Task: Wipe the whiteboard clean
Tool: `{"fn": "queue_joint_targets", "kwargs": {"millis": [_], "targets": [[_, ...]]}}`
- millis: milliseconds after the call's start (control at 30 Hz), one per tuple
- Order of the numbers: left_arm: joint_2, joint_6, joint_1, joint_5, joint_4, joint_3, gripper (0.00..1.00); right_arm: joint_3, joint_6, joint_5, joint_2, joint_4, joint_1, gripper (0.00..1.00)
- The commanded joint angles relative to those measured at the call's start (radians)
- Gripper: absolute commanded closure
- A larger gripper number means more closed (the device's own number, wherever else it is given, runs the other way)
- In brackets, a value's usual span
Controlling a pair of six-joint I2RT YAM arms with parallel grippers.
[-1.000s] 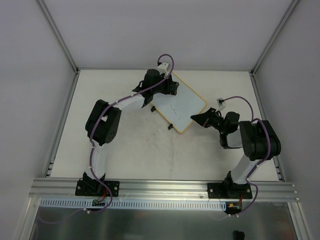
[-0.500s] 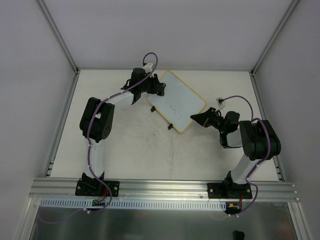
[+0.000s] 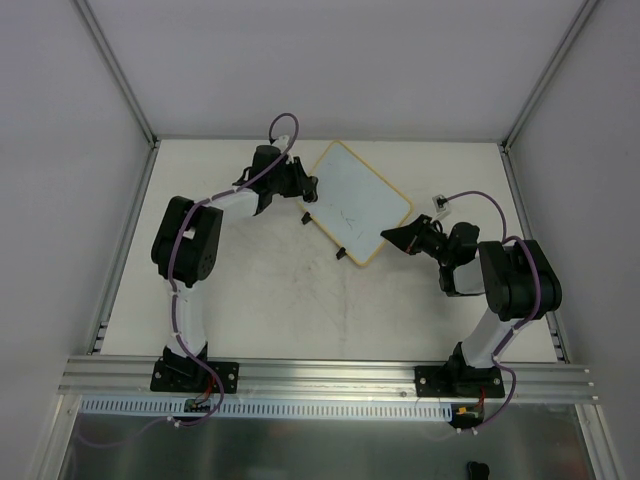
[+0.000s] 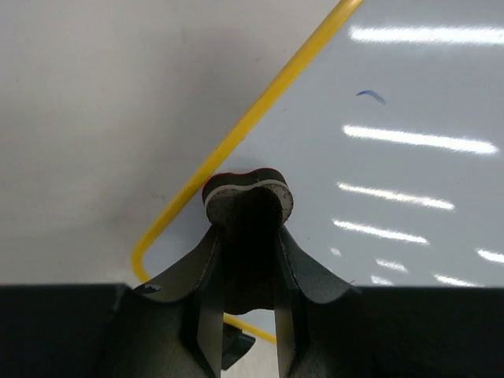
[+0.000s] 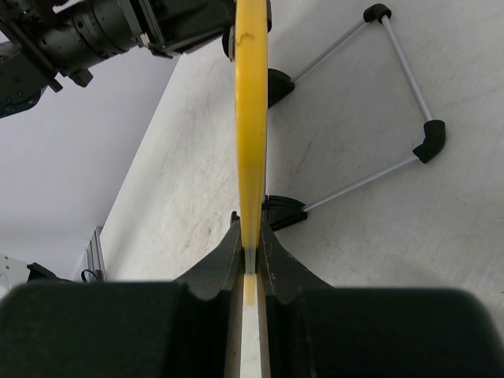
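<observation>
The whiteboard (image 3: 358, 200) is white with rounded corners, a thin yellow rim, two black feet on its near-left side and faint scribbles. It sits turned diagonally by the desk's (image 3: 260, 295) far edge, right of centre.

No legible text, label, brand or number anywhere: only faint dark scribbles (image 3: 345, 216) mid whiteboard (image 3: 368, 188), unreadable from the top view, plus one short blue stroke (image 4: 370, 96) seen close up, forming no letter.
</observation>
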Motion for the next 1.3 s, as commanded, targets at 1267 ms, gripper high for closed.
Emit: {"fn": "queue_joint_targets", "kwargs": {"millis": [1267], "targets": [[-0.028,-0.056,-0.089,-0.039,-0.127,0.050,1.00,0.030,-0.043,-0.041,0.011,0.227,0.008,1.00]]}}
